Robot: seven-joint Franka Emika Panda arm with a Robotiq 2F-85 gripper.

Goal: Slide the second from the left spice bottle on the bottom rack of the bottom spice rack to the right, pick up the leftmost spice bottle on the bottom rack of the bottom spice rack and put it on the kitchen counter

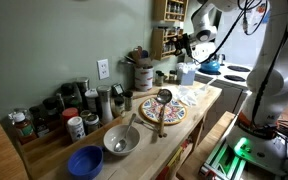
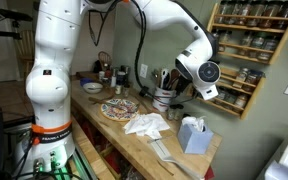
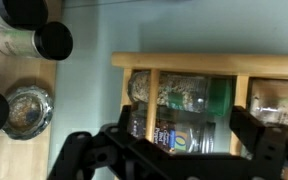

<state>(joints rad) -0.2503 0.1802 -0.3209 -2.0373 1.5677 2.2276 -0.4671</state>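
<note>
The bottom spice rack (image 3: 184, 62) fills the wrist view as a light wooden frame holding small jars, which appear turned sideways. My gripper (image 3: 164, 152) is open, its black fingers (image 3: 260, 140) spread either side of a dark labelled spice bottle (image 3: 169, 135). Beside that bottle sits a green-capped spice bottle (image 3: 184, 92). I cannot tell from here which bottle is leftmost. In an exterior view the gripper (image 1: 181, 47) hovers right at the rack (image 1: 169, 40) on the wall, above the kitchen counter (image 1: 209, 100). The rack (image 2: 242, 85) and counter (image 2: 134, 140) show in both exterior views.
On the counter are a blue bowl (image 1: 85, 161), a pale bowl (image 1: 121, 140), a patterned plate with a wooden spoon (image 1: 162, 110), a row of jars (image 1: 64, 115) and a utensil holder (image 1: 142, 75). A tissue box (image 2: 192, 135) and white cloth (image 2: 147, 124) lie below the rack. A blue kettle (image 1: 212, 66) stands on the stove.
</note>
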